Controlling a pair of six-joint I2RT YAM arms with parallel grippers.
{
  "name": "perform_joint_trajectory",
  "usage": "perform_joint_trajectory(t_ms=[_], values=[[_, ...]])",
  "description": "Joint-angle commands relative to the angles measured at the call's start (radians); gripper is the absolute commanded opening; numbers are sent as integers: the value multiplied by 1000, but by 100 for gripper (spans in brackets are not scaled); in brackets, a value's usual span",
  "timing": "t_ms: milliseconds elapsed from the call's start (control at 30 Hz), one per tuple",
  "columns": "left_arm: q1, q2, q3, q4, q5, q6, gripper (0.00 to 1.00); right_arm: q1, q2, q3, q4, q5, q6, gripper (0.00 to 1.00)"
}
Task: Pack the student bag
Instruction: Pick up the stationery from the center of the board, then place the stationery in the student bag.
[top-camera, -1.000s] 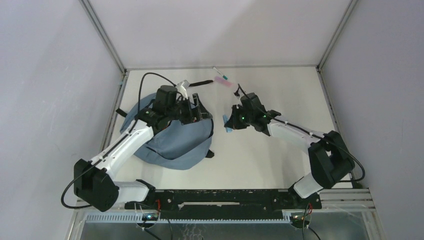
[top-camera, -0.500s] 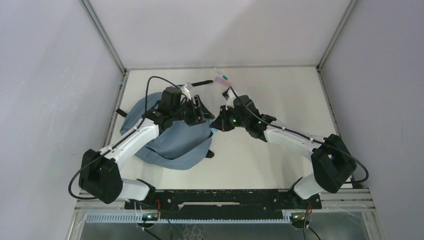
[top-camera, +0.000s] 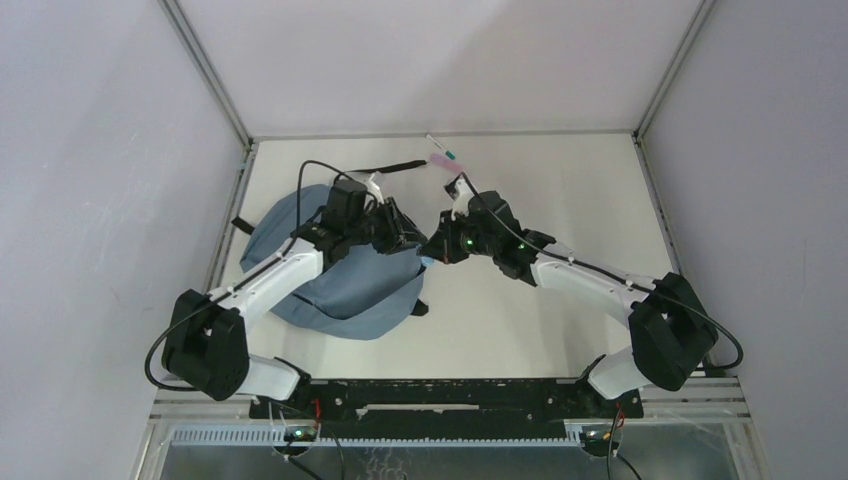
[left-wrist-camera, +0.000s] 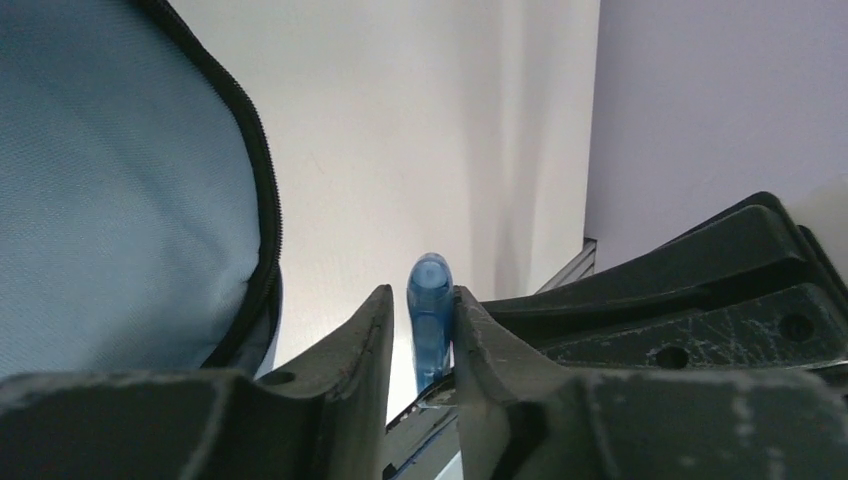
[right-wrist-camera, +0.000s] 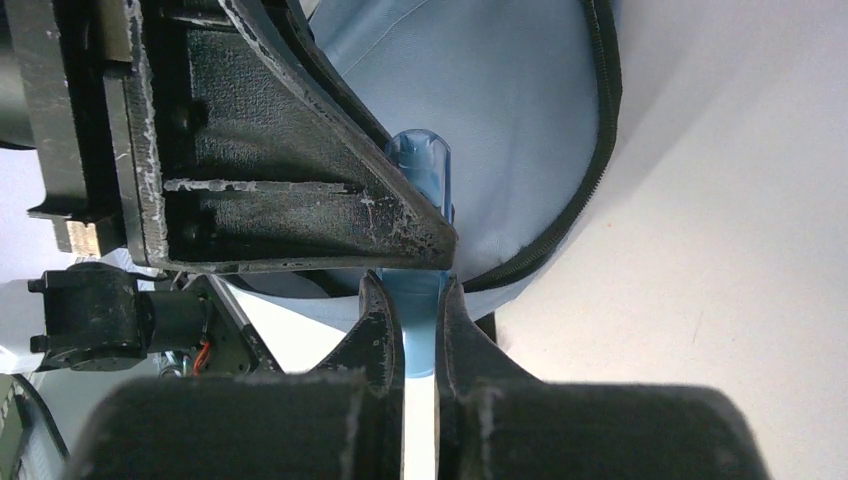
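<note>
Student bag (top-camera: 335, 285), top view: lies flat on the left half of the worktop (top-camera: 570, 190), close to the left edge and well apart from the right edge. Left gripper (top-camera: 408, 240) and right gripper (top-camera: 433, 250) meet tip to tip just above the bag's right rim, mid-worktop. A blue pen (top-camera: 426, 262) shows as a small spot between them. The left arm reaches across the bag and is the nearer one. A pink item (top-camera: 443, 161) sits at the far edge, apart from both claws. Bare worktop lies to the right of the claws and toward the near edge.

Left wrist view: the pen stands between the left fingers (left-wrist-camera: 480, 340), long axis running away from the camera. One pad touches it; a sliver of light shows on the other side. Cannot tell whether this claw has a hold. The zipper rim (left-wrist-camera: 264, 200) curves just left of the jaws.

Right wrist view: the right claw is clamped on the pen's near end. The pen points straight ahead. Its free end lies against a left finger and over blue fabric inside the zipper rim. Lining or outer panel: cannot tell.

Judgement: handover step, early in the packing. The bag lies left of and below both claws, so the left arm should carry the pen in. Risk: the pen drops if the right claw lets go before the left holds.
</note>
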Motion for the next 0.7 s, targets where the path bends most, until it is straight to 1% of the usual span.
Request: perform_joint_trajectory(t_ms=[0, 33, 67, 100, 133, 167, 200, 233, 267, 300, 367, 467, 533, 600, 667], values=[[5, -6, -13, 59, 18, -27, 25, 14, -41, 4, 59, -11, 5, 0], [5, -10, -11, 62, 19, -30, 17, 14, -40, 4, 58, -10, 6, 0], [5, -18, -9, 62, 16, -28, 5, 15, -41, 4, 56, -10, 8, 4], [5, -25, -3, 51, 8, -9, 1, 16, -43, 4, 52, -1, 14, 14], [5, -33, 14, 12, -18, 18, 0, 17, -49, 4, 43, 20, 21, 35], [5, -41, 41, -47, -59, 59, 0, 17, -56, 4, 38, 39, 26, 53], [5, -46, 73, -124, -118, 106, 0, 17, -67, 3, 12, 53, 27, 63], [5, -50, 115, -201, -180, 157, 0, 17, -80, 3, -9, 74, 25, 69], [5, -52, 156, -321, -296, 211, 0, 17, -96, 2, -26, 89, 22, 72], [5, -53, 201, -403, -390, 251, 0, 13, -115, -7, -38, 100, 16, 73], [8, -54, 273, -525, -556, 327, 0, 0, -160, -36, -49, 112, 13, 74], [7, -57, 339, -639, -797, 410, 0, -33, -224, -93, -55, 111, 20, 74], [6, -48, 355, -679, -935, 454, 0, -59, -246, -128, -62, 105, 29, 75], [6, -24, 364, -700, -1011, 495, 0, -83, -254, -155, -63, 95, 41, 75], [6, 10, 373, -701, -1027, 525, 0, -100, -260, -176, -56, 83, 54, 75]])
